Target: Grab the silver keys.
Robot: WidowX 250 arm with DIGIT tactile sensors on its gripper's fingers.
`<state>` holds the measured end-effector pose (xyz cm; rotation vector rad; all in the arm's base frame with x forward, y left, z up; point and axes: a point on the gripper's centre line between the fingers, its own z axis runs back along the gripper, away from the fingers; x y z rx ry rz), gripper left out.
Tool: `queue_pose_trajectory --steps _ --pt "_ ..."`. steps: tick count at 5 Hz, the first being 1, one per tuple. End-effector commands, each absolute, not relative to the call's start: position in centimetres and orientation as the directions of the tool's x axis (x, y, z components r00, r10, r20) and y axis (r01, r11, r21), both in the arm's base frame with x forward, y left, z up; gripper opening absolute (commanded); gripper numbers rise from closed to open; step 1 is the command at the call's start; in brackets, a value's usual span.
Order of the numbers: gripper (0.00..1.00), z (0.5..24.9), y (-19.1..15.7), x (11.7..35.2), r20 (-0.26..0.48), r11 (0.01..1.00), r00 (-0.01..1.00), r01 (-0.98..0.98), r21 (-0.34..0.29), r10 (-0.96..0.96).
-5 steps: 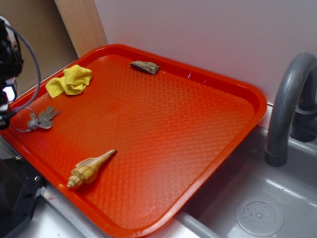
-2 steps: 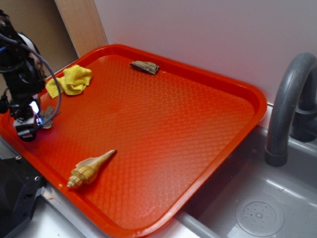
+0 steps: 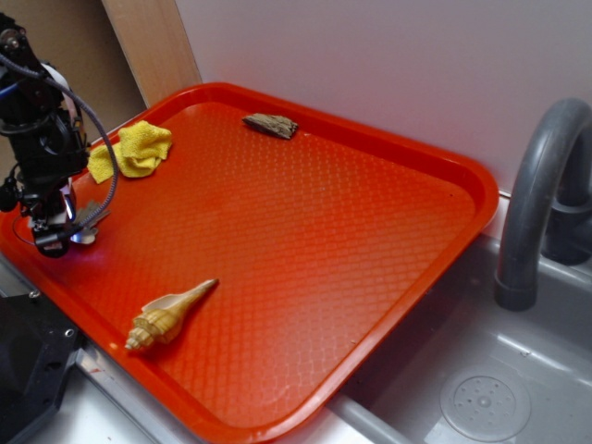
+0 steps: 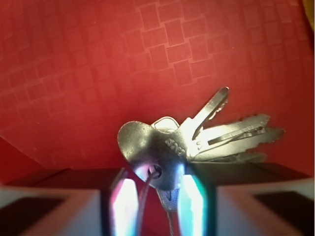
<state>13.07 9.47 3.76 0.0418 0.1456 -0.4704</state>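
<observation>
red tray, grey sink, white wall

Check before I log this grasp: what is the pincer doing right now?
Pincer: straddling the heads of the silver keys; whether it has clamped shut cannot be told.

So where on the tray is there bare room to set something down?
The red tray is bare across its middle and right, between driftwood and seashell. The left edge is crowded: yellow cloth, silver keys, and pincer over them.
</observation>
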Motion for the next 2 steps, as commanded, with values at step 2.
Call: queue_pose_trajectory --steps 2 --pt "0.00 7.7 9.4 14.8 -0.153 0.890 0.895 0.439 0.125 -0.420"
